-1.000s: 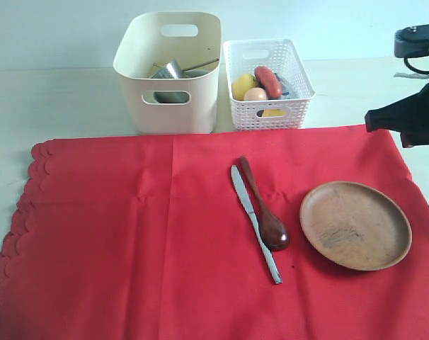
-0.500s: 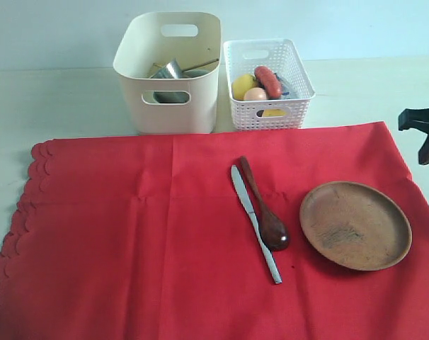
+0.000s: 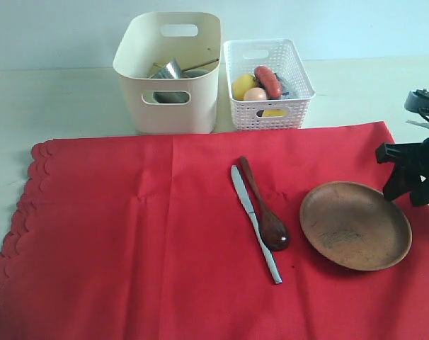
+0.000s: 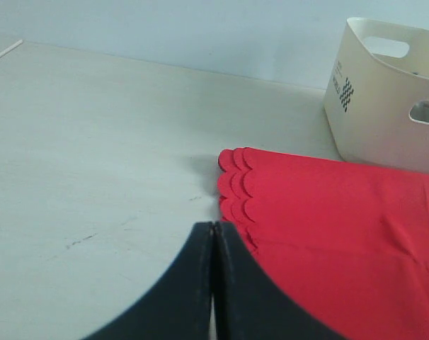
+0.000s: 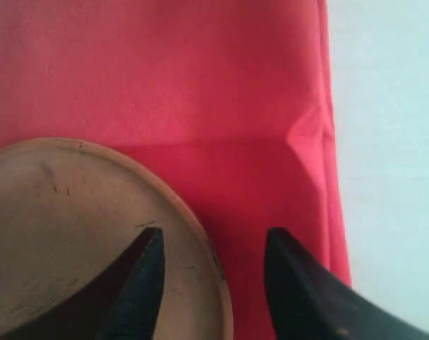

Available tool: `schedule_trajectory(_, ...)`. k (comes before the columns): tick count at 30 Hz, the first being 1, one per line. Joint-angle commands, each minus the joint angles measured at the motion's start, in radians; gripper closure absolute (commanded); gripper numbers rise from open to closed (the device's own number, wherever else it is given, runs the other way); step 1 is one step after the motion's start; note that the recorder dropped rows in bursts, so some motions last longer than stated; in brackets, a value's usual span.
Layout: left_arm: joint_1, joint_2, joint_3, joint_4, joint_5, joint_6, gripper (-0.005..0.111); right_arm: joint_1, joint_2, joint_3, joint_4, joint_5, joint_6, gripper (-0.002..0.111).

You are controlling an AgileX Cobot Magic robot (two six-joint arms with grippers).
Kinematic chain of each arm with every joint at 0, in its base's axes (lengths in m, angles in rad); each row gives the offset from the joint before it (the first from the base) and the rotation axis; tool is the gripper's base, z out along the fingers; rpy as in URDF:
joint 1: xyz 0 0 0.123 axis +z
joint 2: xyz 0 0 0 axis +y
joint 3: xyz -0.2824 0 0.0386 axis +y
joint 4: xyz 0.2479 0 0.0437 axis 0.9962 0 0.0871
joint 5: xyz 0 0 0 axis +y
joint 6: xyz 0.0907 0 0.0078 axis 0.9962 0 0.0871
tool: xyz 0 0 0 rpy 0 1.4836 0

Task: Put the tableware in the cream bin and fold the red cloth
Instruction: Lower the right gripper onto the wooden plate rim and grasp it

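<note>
The red cloth (image 3: 151, 234) lies spread flat, its scalloped edge (image 4: 232, 184) on the left. On it rest a steel knife (image 3: 257, 225), a dark wooden spoon (image 3: 265, 212) and a round wooden plate (image 3: 355, 225). The cream bin (image 3: 170, 71) at the back holds a steel cup (image 3: 169, 71) and other tableware. My right gripper (image 3: 411, 185) is open and straddles the plate's rim (image 5: 200, 234), one finger over the plate (image 5: 73, 227), the other over the cloth (image 5: 200, 71). My left gripper (image 4: 213, 227) is shut and empty, beside the cloth's scalloped corner, outside the exterior view.
A white lattice basket (image 3: 268, 83) with a lemon, a sausage and other food stands right of the cream bin (image 4: 384, 99). Bare pale table (image 4: 94, 142) surrounds the cloth. The cloth's right edge (image 5: 331, 177) runs close beside the plate.
My right gripper has come down from the back right to the plate's right rim and has opened wider. The left gripper and the objects have not moved.
</note>
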Motion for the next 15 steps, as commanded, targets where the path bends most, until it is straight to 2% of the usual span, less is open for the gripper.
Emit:
schedule_trajectory(1,-0.004,-0.006,0.0,0.001,-0.006,-0.003,0.107,-0.004,0.023,0.001,0.007,0.0,-0.037,0.062)
schedule_trajectory(10,-0.004,-0.006,0.0,0.001,-0.006,-0.003,0.107,-0.004,0.078,0.001,0.15,0.089,-0.222,0.062)
schedule_trajectory(15,-0.004,-0.006,0.0,0.001,-0.006,-0.003,0.107,-0.004,0.117,0.001,0.144,0.098,-0.224,0.062)
